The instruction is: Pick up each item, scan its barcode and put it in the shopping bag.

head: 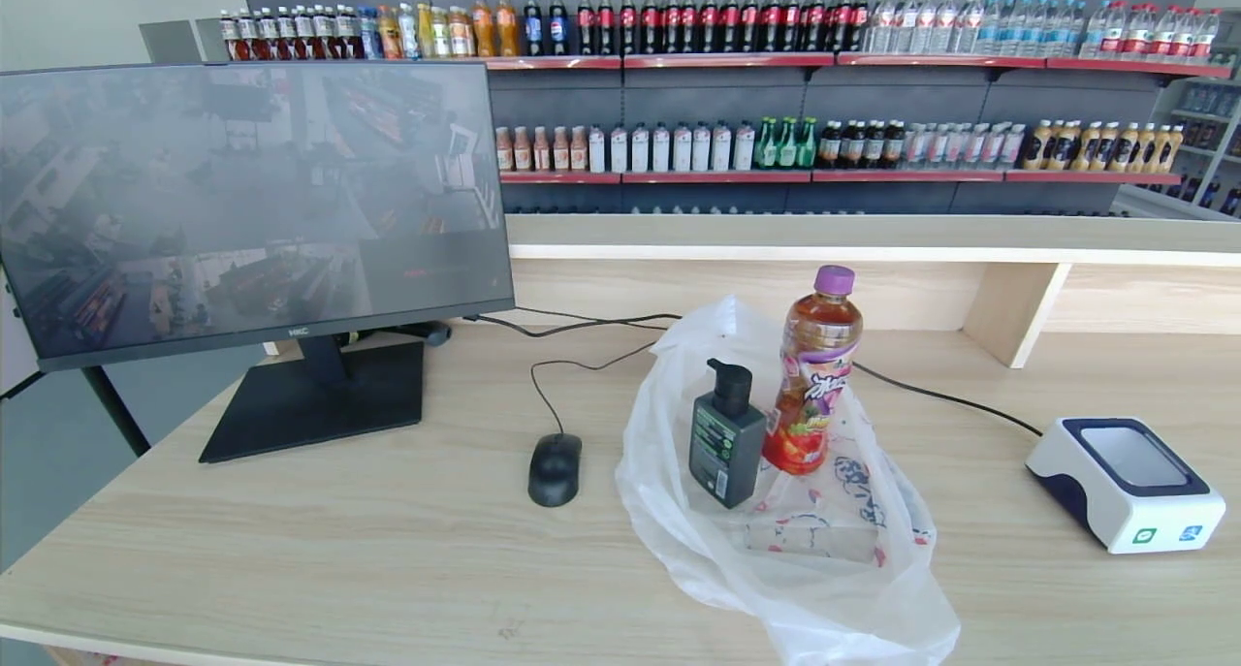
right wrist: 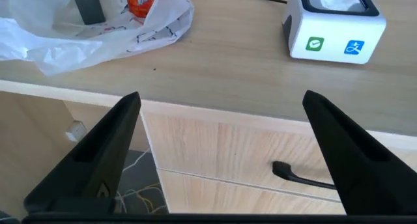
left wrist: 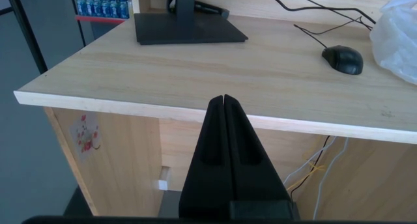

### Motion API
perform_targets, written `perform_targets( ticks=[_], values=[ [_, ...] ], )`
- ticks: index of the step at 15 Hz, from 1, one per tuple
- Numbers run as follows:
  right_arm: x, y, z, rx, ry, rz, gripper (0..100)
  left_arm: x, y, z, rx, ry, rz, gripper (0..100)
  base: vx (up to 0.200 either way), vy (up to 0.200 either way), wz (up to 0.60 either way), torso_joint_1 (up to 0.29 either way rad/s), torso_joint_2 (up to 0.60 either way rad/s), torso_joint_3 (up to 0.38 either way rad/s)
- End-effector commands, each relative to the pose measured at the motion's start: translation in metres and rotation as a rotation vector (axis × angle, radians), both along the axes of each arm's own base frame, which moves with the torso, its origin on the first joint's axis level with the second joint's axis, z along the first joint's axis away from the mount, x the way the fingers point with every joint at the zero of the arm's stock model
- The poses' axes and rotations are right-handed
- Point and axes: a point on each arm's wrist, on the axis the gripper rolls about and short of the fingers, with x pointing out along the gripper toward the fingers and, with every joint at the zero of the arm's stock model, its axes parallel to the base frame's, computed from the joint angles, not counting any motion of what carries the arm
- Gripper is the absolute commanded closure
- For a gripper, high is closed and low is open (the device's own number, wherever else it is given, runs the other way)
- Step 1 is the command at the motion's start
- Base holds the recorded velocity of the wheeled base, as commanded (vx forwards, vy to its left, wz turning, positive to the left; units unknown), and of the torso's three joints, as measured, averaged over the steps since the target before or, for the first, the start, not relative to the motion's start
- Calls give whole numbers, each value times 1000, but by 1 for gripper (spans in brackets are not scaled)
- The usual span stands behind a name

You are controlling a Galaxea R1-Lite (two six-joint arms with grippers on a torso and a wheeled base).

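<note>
Shopping bag (head: 824, 588) lies crumpled and white at the lower centre of the head view, spread out on the pale wooden surface (head: 291, 550). Two items stand upright in its folds, close side by side: a dark pump bottle (head: 727, 443) on the left and a taller tea bottle (head: 812, 385) with a purple cap on the right. Whether they sit inside the bag's mouth or merely on top of the plastic, I cannot tell.

Over at the right edge of the frame, the scanner (head: 1125, 482) rests well apart from the bag, with a white body and its pale window facing up. Left of the bag sits a black mouse (head: 555, 468), and beyond it the monitor (head: 252, 210) stands in the upper left. Shelves (head: 834, 61) of drinks run along the top of the frame.

Now the arms. The left pincer (left wrist: 223, 100) is clenched tight, fingers pressed together on nothing, hanging below the surface's front edge. The right pincer (right wrist: 221, 99) is released, fingers spread wide, also low before the surface's front, facing a drawer handle (right wrist: 300, 175).
</note>
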Motion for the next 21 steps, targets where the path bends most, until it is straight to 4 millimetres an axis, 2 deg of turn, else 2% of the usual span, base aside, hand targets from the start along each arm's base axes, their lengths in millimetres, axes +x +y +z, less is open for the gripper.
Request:
perform_targets(
  ticks=[1,4,9,14,21],
  values=[
    [-1,0,-1,-3,-11,-28,0,0,0,0,1,-1,0,100,0,0,0,0,0,0],
    [-1,1,0,5,-14,-117,0,0,0,0,1,-1,0,100,0,0,0,0,0,0],
    [-7,0,-2,33,-87,-95,0,0,0,0,1,2,0,100,0,0,0,0,0,0],
    [-7,0,-1,47,-90,-126,0,0,0,0,0,2,0,100,0,0,0,0,0,0],
    [-7,0,-1,49,-90,-126,0,0,0,0,-3,2,0,100,-200,0,0,5,4,3]
  ],
)
